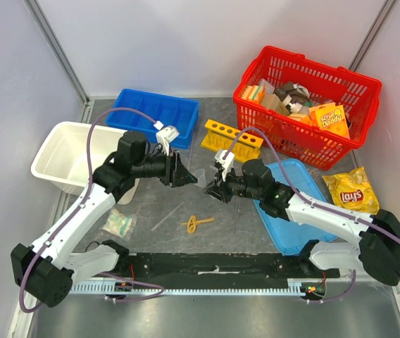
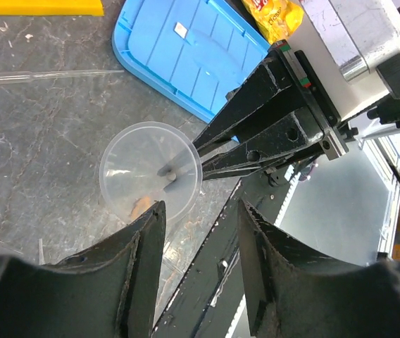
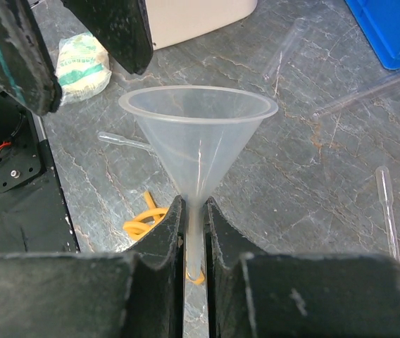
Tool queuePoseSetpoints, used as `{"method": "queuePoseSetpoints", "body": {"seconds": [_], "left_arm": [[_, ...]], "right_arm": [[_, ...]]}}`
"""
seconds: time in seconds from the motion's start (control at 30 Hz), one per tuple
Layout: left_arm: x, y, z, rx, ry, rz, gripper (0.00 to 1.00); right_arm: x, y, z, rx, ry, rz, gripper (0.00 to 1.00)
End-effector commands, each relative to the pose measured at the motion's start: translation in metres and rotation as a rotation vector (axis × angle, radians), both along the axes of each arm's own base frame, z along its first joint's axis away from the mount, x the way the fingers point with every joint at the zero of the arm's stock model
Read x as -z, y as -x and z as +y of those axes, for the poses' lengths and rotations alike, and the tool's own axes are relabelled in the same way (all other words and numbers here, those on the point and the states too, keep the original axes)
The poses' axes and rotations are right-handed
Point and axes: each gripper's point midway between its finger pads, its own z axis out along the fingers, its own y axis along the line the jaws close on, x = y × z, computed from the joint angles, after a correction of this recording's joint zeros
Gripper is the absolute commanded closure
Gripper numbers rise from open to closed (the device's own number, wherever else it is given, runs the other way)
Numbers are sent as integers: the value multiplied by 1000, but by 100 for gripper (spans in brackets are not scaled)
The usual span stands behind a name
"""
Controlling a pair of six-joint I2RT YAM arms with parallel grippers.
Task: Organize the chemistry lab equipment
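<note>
Clear funnel (image 3: 200, 134) barely shows in the top view. Its stem is partly hidden between the right gripper (image 3: 194, 211) fingers, which pinch it narrow, mouth facing the left gripper (image 2: 200, 208). Left jaws are half-wide and hold nothing; one finger is by the rim, contact unclear. Yellow rack (image 1: 232, 137) sits behind, beside the red basket (image 1: 313, 61).

Yellow rack (image 1: 232, 137), red basket (image 1: 284, 134), clear funnel (image 3: 198, 134), blue tray (image 1: 151, 109)
</note>
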Motion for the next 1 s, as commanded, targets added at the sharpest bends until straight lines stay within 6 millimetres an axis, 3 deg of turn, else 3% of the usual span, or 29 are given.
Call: {"method": "queuePoseSetpoints", "body": {"seconds": [0.0,0.6,0.83,0.9,0.97], "left_arm": [[-8,3,-8,70,43,-28,49],[23,-1,-14,99,3,66,57],[29,-2,-15,103,-11,95,92],[27,-3,-15,100,-10,91,98],[24,-4,-14,89,-11,77,98]], "right_arm": [[-15,2,10,-23,-47,-11,90],[-16,-1,17,-16,-60,14,90],[-19,-4,16,5,-68,21,90],[-19,-6,15,24,-67,27,87],[-21,-11,12,64,-63,35,79]]}}
